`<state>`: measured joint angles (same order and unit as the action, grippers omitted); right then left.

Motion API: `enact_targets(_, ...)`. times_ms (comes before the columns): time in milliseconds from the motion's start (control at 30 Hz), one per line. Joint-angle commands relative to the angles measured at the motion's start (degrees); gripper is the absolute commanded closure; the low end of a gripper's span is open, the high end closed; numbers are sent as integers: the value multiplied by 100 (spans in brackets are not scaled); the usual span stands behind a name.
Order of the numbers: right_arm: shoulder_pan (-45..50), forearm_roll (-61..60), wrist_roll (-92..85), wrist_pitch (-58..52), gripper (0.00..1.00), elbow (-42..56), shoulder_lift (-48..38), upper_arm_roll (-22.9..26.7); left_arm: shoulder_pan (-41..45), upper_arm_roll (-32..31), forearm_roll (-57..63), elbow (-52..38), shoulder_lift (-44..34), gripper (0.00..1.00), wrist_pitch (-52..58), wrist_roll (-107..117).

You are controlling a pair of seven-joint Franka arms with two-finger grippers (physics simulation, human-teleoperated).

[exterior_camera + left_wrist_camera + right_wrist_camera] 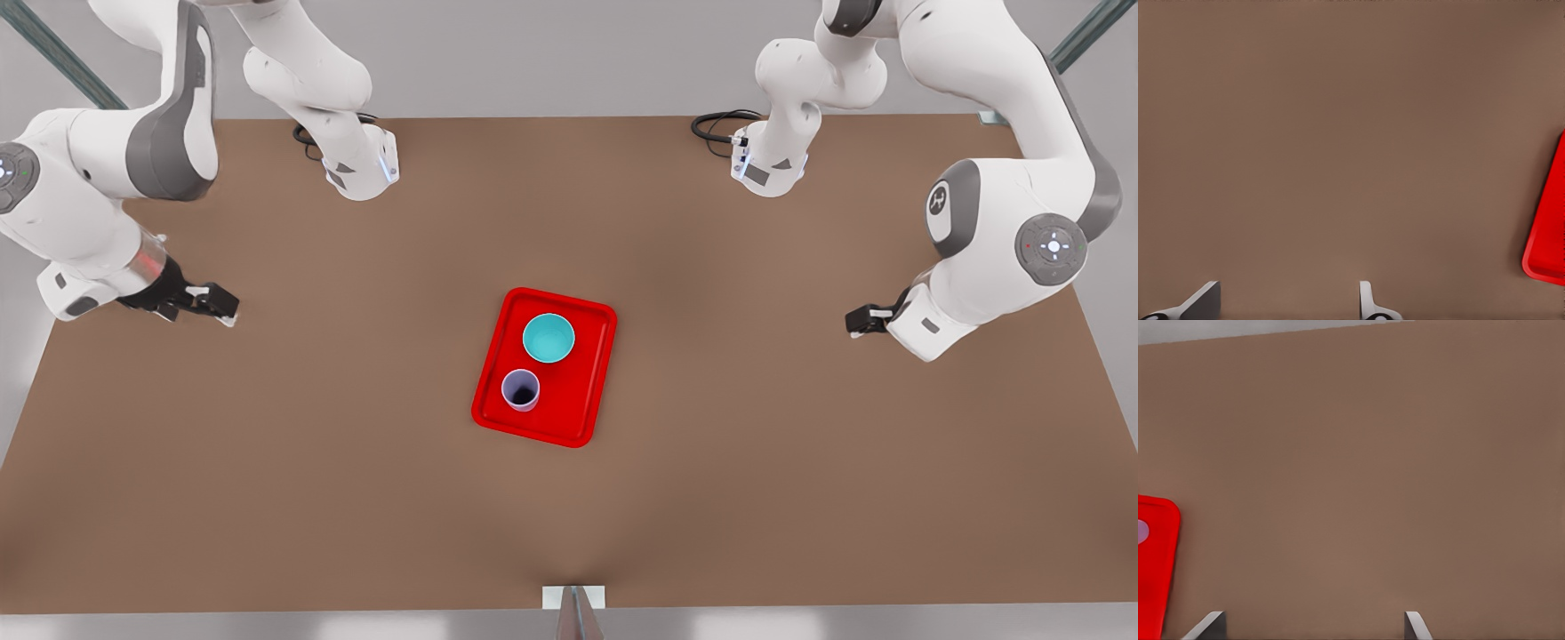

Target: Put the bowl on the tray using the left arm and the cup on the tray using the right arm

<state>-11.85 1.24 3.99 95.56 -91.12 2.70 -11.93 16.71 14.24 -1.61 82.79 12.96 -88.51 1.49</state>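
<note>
Cup (520, 389) stands upright on the near-left part of the tray (582, 418), mouth up, dark inside. It is a smooth, slightly tapered lavender tumbler with no handle. It looks light and rigid, and probably slick. A hold across its straight wall below the rim should be the surest, since a pinch near the top might tip it.

Just beyond it, close but apart, sits the bowl (548, 338). It is teal, plain, round, and wider and lower than the cup. It too looks light and stiff. Its curved wall offers little to squeeze, so one finger inside and one outside the rim seems the better hold. The tray is glossy red, rectangular with rounded corners and a low raised rim, and lies flat on the matte brown surface (311, 462). Both pieces being on it, the task looks finished.

Farther back, well apart from the tray, both arms wait low over the surface. The right gripper (213, 304) is at the front view's left, the left gripper (867, 318) at its right. In the wrist views, each gripper's fingers (1201, 303) (1415, 627) are spread wide with nothing between them.
</note>
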Motion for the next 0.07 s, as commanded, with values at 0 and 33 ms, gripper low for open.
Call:
enact_targets(0,509,-1,-12,-11,0,-2,3,-2,-1,0,-6,0,-4,0,1,0)
enact_targets(33,465,-1,-30,-28,0,24,3,-2,-1,0,2,0,5,0,1,0)
